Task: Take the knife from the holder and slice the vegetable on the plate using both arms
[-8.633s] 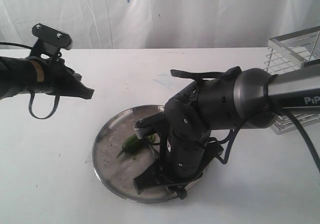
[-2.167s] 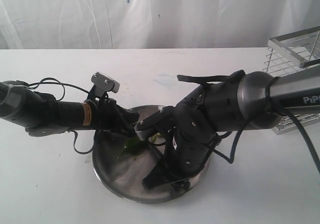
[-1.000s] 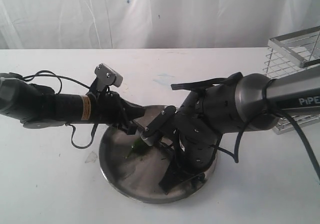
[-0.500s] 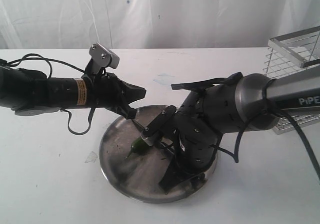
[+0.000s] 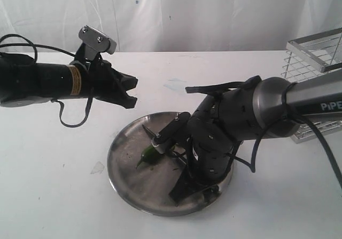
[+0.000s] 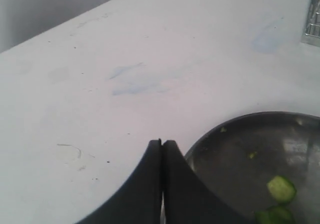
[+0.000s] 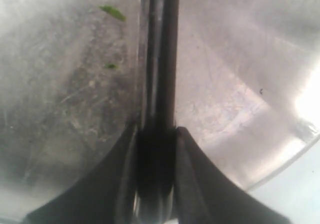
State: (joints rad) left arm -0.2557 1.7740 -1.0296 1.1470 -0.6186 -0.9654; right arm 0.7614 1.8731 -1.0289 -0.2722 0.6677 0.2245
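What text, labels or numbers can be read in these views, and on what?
"PiPE", white letters cut off at the frame edge, on the right arm.
Orange label on the left arm: print too small to read.
Both wrist views: no text.

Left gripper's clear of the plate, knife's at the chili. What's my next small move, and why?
Probably lower the shut left gripper onto the chili pepper's free end to pin it. The pepper lies loose on the plate, the right gripper holds the knife with its blade close by it, and nothing steadies it for a slice.
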